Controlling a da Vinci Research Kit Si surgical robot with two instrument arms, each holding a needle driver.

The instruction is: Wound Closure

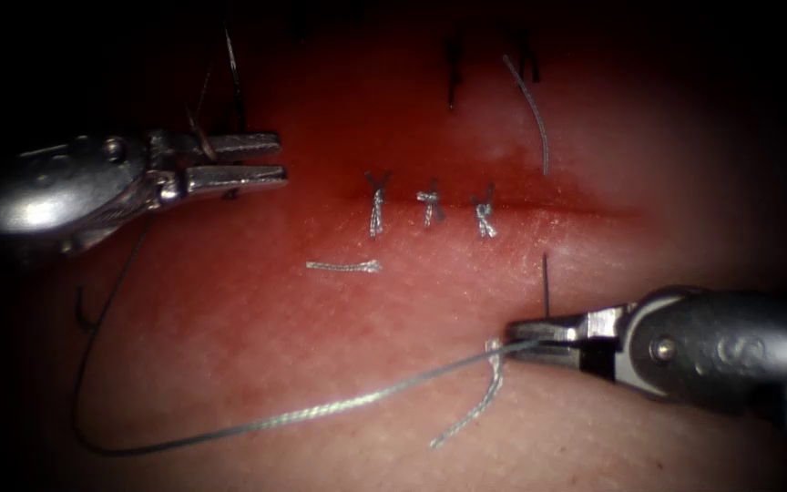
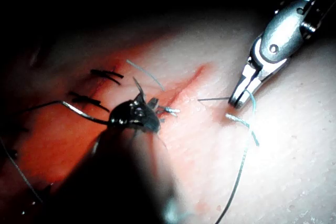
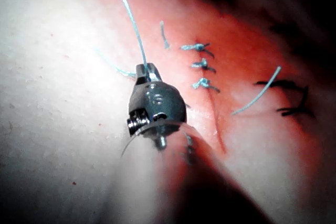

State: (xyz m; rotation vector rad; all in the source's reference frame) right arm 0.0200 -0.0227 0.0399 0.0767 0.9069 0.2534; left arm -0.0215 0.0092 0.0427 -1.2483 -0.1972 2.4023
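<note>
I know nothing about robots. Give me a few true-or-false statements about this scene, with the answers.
1. Three knotted grey stitches cross the cut in the pink tissue. True.
2. The right arm's silver tool grips the long grey thread. True.
3. The left arm's silver tool touches those stitches. False: it is apart from them, to their left.
4. The short loose thread piece lies on the right tool. False: it lies on the tissue, below the leftmost stitch.
</note>
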